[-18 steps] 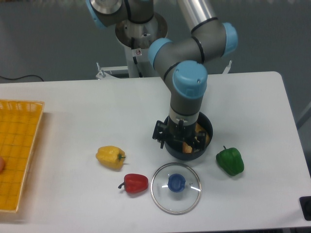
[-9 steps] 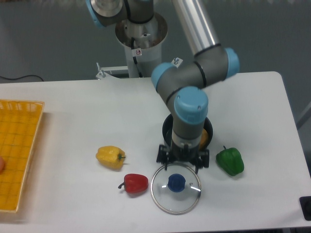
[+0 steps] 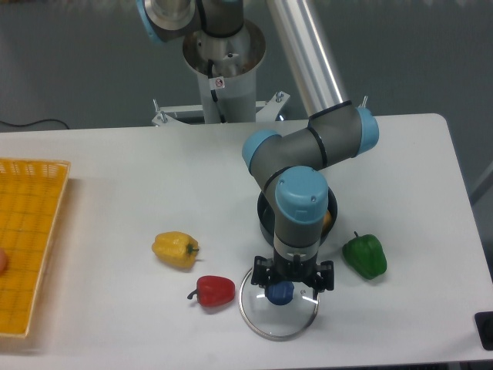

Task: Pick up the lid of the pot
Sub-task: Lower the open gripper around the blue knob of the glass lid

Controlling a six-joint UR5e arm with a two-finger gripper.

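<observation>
Two fingers [image 3: 263,271] of the gripper [image 3: 291,282] stand wide apart, holding nothing, over the glass pot lid [image 3: 286,321]; it lies on the table [image 3: 115,308], blue knob [image 3: 278,294] up, near the black pot [image 3: 266,223].

clear round pot lid [image 3: 280,321], blue knob [image 3: 279,293] up, flat on table [image 3: 115,308]

From my camera, the pot lid [image 3: 262,322] lies on the table [image 3: 115,193] in front of the pot [image 3: 266,222]; something I can't identify sits in the pot, towards the right [image 3: 326,220]; one pepper [image 3: 216,291] is just left of the lid; a second pepper [image 3: 175,250] lies behind and left of that; a third pepper [image 3: 365,257] is right of the pot and lid; I see a crate [image 3: 31,247] at far left.
</observation>
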